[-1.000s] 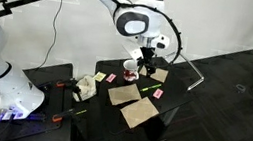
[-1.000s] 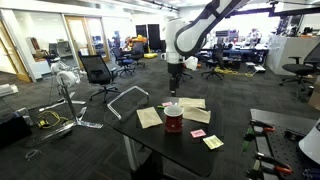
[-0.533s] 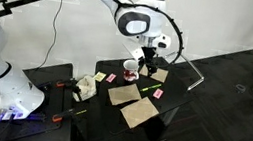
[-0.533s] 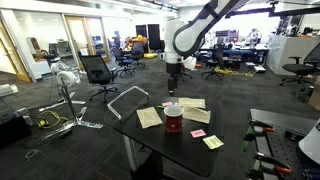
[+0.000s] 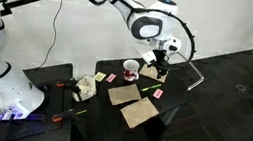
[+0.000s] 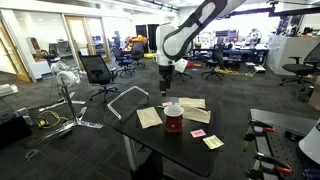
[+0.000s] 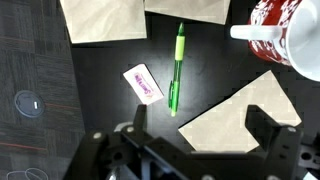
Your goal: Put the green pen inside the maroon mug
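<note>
The gripper [image 7: 195,124] hangs over the table [image 7: 100,75] with its jaws spread wide and nothing in them. The green pen [image 7: 177,68] lies flat on the tabletop between the paper sheets [image 7: 103,18], with a pink tag [image 7: 143,82] just beside it and the maroon mug [image 7: 292,30] nearby. My worry is that the pen's thin and round, so an off-centre descent could roll it away, or pinch a paper edge along with it.

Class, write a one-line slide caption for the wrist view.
Open gripper hovers above a green pen lying on the dark table among paper sheets, beside the maroon mug.
</note>
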